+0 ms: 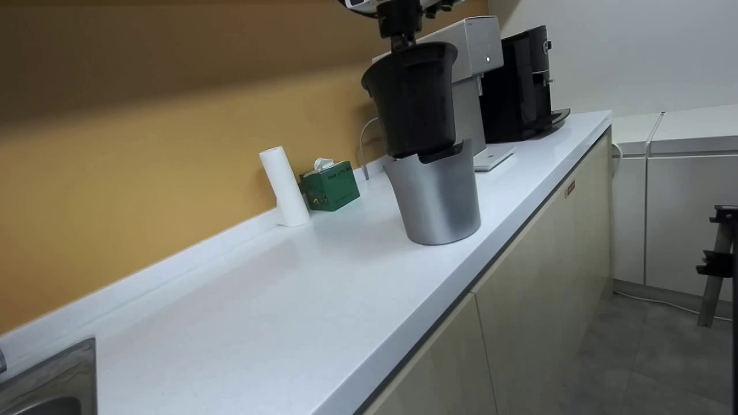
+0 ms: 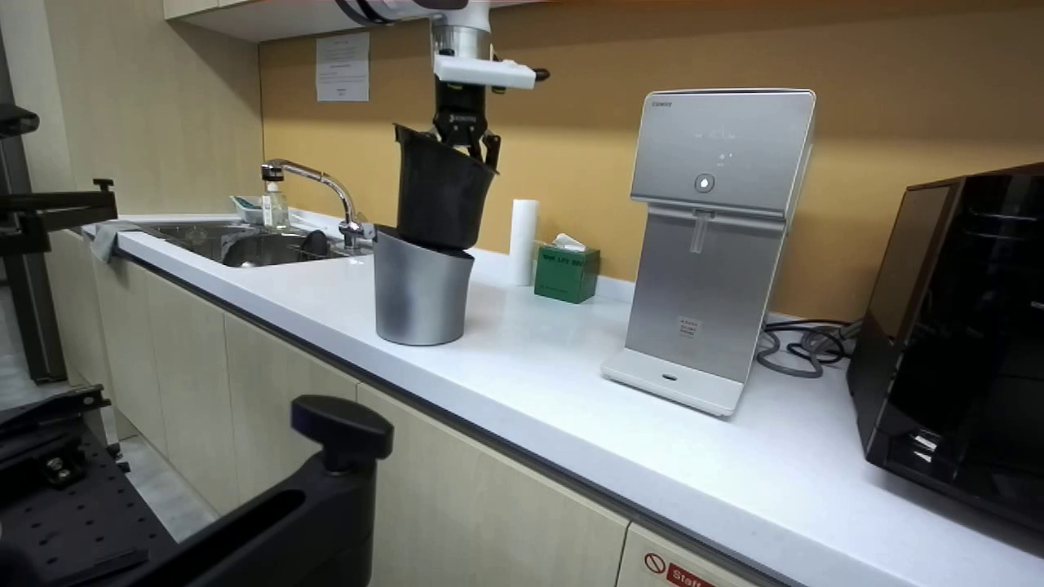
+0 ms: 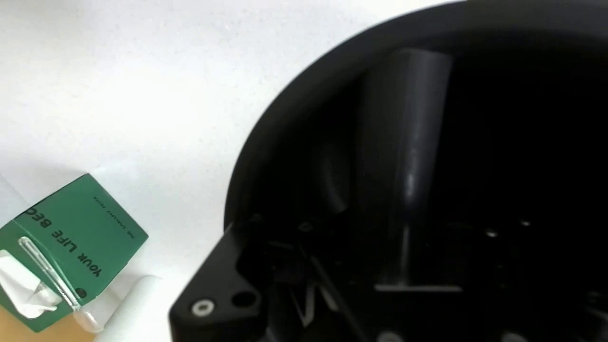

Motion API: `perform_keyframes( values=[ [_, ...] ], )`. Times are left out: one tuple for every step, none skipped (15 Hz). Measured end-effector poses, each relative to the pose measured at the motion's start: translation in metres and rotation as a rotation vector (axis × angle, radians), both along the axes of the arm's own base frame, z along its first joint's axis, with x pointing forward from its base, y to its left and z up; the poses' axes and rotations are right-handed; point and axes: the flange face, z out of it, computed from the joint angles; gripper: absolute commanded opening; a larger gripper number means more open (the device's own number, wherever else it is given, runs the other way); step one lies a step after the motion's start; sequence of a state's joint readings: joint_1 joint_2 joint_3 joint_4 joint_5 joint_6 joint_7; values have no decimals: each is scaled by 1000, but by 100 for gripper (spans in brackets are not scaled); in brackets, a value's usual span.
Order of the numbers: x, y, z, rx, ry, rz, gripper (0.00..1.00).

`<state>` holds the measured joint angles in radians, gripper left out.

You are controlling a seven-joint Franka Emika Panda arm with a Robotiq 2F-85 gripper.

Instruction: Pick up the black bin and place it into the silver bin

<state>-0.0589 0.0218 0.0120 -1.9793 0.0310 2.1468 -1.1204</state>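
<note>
A: Fingers (image 2: 493,152) first. Where is the black bin (image 2: 443,200) against them?

B: Mostly below. The gripper (image 2: 482,159) straddles the rim at one side of the mouth: one finger outside, the second apparently inside the wall. Logged as clamped on the bin's edge.

A: Both fingertips visible?

B: Outer one, yes, in an exterior view. Inner one is behind the near rim. In the wrist view the finger parts lie low, black on black, and their contact with the wall is lost in the dark.

A: The bin's own position?

B: Mouth up, rim slanting down toward the gripped side; any slight lean is hard to judge. In both exterior views its base is right at the mouth of the silver bin (image 2: 420,297), which stands upright on the white counter (image 2: 530,350). Whether base and rim touch, or the base dips inside, I can't make out.

A: Anything cut off or covered?

B: The arm (image 2: 462,37), by the top edge in both exterior views. The silver bin's interior, mostly behind the black bin and its own near wall. In the wrist view the black bin's rim runs out at top and right, its inside almost solid black; the green tissue box (image 3: 88,237) is clipped at left, the white roll (image 3: 135,308) at the bottom.
</note>
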Motion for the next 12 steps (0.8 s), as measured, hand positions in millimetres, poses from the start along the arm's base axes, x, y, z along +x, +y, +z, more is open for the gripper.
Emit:
perform_keyframes(
  values=[
    [-4, -2, 0, -7, -11, -1, 0],
    [-8, -3, -1, -15, -20, -1, 0],
    [-11, -4, -2, -21, -28, 0, 0],
    [-15, -4, -4, -32, -34, 1, 0],
    [-18, -3, -6, -42, -39, 2, 0],
    [-21, -2, -9, -55, -44, 1, 0],
    [-24, -1, -10, -68, -51, 0, 0],
    [-27, 2, -11, -83, -60, -1, 0],
    [-29, 4, -12, -98, -69, -3, 0],
    [-32, 7, -13, -112, -78, -6, 0],
    [-34, 10, -13, -123, -85, -8, 0],
    [-37, 14, -14, -134, -90, -11, 0]
  ],
)
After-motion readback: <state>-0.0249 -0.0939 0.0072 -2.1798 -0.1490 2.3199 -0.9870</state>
